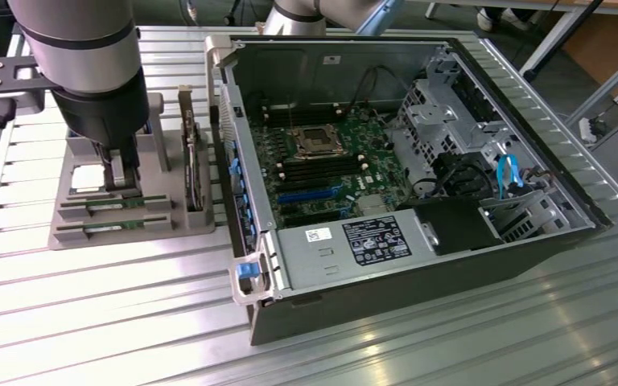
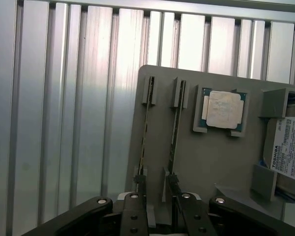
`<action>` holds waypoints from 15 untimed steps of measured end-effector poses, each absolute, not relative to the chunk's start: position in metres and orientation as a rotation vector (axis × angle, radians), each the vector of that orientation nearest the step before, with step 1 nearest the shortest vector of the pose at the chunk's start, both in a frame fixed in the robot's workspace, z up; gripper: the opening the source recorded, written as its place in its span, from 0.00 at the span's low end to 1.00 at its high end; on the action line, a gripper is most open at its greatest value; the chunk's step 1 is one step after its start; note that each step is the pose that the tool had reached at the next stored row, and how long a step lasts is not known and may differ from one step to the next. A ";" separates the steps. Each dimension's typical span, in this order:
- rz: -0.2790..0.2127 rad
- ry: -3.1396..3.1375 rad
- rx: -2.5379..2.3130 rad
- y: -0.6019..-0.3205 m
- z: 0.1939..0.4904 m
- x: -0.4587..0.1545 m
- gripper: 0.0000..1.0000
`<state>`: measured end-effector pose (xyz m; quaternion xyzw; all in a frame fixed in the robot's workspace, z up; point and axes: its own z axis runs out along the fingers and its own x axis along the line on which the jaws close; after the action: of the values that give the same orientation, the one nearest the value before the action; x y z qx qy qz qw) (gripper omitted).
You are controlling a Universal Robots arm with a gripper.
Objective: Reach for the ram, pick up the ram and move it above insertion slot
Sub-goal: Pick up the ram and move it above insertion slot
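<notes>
Two rams stand on edge in a grey holder (image 1: 84,241) at the exterior view's left: one ram (image 1: 110,205) and a second ram (image 1: 110,227) beside it. In the wrist view they are thin edge-on strips, ram (image 2: 143,132) and ram (image 2: 175,125). My gripper (image 1: 122,173) hangs just above the holder, over one end of the sticks. Its fingers (image 2: 137,199) stand apart, and the gripper (image 2: 157,201) is open and holds nothing. The dark memory slots (image 1: 318,170) lie on the motherboard inside the open computer case.
On the same holder sit a square silver processor chip (image 2: 224,109) and a labelled hard drive (image 2: 289,147). The open case (image 1: 247,265) stands close to the holder's side, with a power supply (image 1: 357,241) and drive cages (image 1: 449,104). Ribbed aluminium table (image 1: 94,322) all around.
</notes>
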<state>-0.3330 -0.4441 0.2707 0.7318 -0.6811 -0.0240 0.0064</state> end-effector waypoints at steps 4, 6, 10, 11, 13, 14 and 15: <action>-0.075 -2.131 2.290 -0.445 0.268 -0.333 0.30; -0.075 -2.131 2.290 -0.445 0.267 -0.333 0.30; -0.075 -2.131 2.290 -0.446 0.264 -0.333 0.30; -0.075 -2.131 2.290 -0.447 0.263 -0.333 0.30; -0.075 -2.131 2.290 -0.447 0.263 -0.333 0.30; -0.075 -2.131 2.290 -0.447 0.262 -0.334 0.30; -0.075 -2.131 2.290 -0.447 0.262 -0.336 0.30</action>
<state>-0.3356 -0.4475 0.2617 0.7318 -0.6811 -0.0240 0.0064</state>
